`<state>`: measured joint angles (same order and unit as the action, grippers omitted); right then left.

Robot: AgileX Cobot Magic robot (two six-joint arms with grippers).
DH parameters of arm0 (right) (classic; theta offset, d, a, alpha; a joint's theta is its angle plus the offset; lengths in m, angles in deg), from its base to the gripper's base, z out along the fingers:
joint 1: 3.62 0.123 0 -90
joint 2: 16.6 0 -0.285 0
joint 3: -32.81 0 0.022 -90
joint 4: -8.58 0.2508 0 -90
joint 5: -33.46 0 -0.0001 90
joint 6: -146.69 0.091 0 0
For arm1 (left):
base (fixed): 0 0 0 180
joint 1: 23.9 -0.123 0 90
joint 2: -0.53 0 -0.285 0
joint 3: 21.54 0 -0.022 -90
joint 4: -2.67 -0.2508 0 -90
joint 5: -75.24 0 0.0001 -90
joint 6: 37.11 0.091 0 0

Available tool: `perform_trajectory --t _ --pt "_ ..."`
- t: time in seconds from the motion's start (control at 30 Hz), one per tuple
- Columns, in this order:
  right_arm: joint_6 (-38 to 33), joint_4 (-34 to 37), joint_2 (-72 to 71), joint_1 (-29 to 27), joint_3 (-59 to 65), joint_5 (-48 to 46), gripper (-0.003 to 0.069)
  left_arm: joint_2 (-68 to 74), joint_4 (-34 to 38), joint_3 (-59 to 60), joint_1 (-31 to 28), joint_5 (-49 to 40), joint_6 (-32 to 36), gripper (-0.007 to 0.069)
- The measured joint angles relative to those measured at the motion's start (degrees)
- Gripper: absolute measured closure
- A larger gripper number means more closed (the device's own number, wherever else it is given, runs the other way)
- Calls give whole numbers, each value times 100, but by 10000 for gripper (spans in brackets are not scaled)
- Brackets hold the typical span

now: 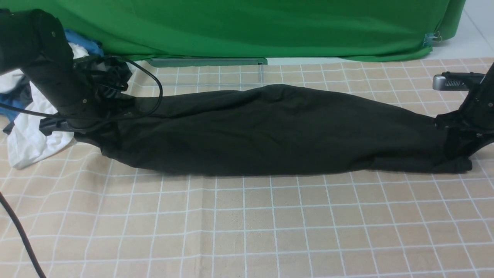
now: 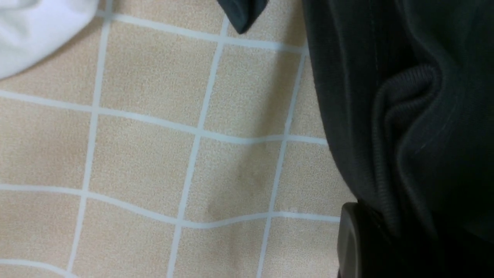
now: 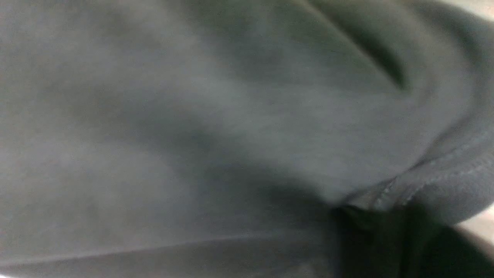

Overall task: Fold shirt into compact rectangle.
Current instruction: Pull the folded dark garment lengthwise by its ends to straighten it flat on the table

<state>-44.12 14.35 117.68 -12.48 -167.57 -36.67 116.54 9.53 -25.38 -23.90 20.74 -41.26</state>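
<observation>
At the left, beside a white garment (image 1: 27, 148), the shirt (image 1: 270, 131) was clamped by its ribbed edge in the left gripper (image 1: 82, 129). It was stretched as a long band across the cloth (image 1: 247, 224). At its right end the right gripper (image 1: 457, 141) was sunk in fabric; in that blurred view it could not be told whether the jaws were shut. An end-to-end fold was judged in hand; a sure right grip was needed next, then one end carried over the other.

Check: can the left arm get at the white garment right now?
Likely yes for reach: the white garment lies just beside the left tool, nothing between them. But that tool looks shut on the black shirt, so it would have to let go first.
</observation>
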Motion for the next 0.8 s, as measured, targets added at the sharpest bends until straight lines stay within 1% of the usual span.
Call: perform_trajectory --t 0.03,0.07,0.2,0.37,0.4,0.47,0.57,0.6,0.67,0.8 --pt "-80 5 -6 4 0 0 554 -6 18 0 0 0 0 561" --pt "-117 -3 -32 11 0 6 571 -14 29 0 0 0 -7 561" --pt "-143 -73 -399 -2 126 45 573 -276 127 6 -12 -77 -27 561" --pt "-120 -72 -1540 -108 866 105 573 -813 214 60 -49 -629 -27 561" --pt "-120 -58 -2007 -171 1380 105 573 -1004 220 196 -64 -786 -43 561" --pt "-120 -103 -2472 -239 2078 81 573 -1300 215 527 -64 -863 -69 561" --pt "-92 -410 -3049 -265 3201 22 573 -1762 205 1283 -64 -883 -161 561" --pt "-78 -458 -3116 -265 3329 22 573 -1799 200 1399 -64 -871 -184 561" --pt "35 -681 -3465 -272 3958 178 573 -2312 -85 2126 -64 -786 -412 561" --pt "95 -742 -3670 -274 4488 452 573 -2898 -437 2897 -190 -611 -661 561"
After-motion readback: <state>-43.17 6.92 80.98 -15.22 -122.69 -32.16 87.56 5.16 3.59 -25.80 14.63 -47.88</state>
